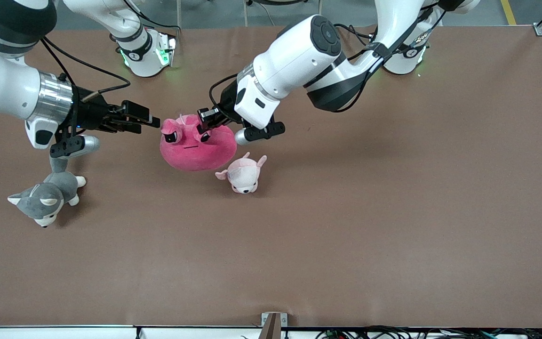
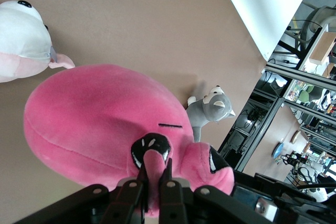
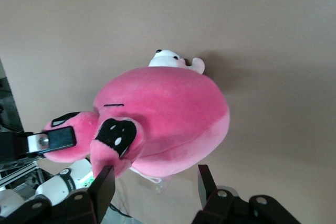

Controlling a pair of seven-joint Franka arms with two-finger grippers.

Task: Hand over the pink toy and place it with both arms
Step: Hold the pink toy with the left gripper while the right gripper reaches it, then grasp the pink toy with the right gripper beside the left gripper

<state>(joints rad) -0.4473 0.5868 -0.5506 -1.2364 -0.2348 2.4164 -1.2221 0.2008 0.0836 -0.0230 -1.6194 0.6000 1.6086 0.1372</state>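
The pink toy (image 1: 199,146), a round hot-pink plush with black angry eyes, hangs well above the table near its middle. My left gripper (image 1: 208,123) is shut on a fold of plush next to one eye, which shows clearly in the left wrist view (image 2: 155,169). My right gripper (image 1: 150,122) is open and empty, level with the toy and just short of its lobe toward the right arm's end. In the right wrist view the toy (image 3: 168,114) fills the middle, ahead of the spread right gripper (image 3: 155,182).
A small pale pink-and-white plush (image 1: 243,175) lies on the table beside the pink toy, nearer to the front camera. A grey-and-white plush dog (image 1: 45,197) lies toward the right arm's end, under the right wrist. The brown table (image 1: 370,212) stretches wide toward the left arm's end.
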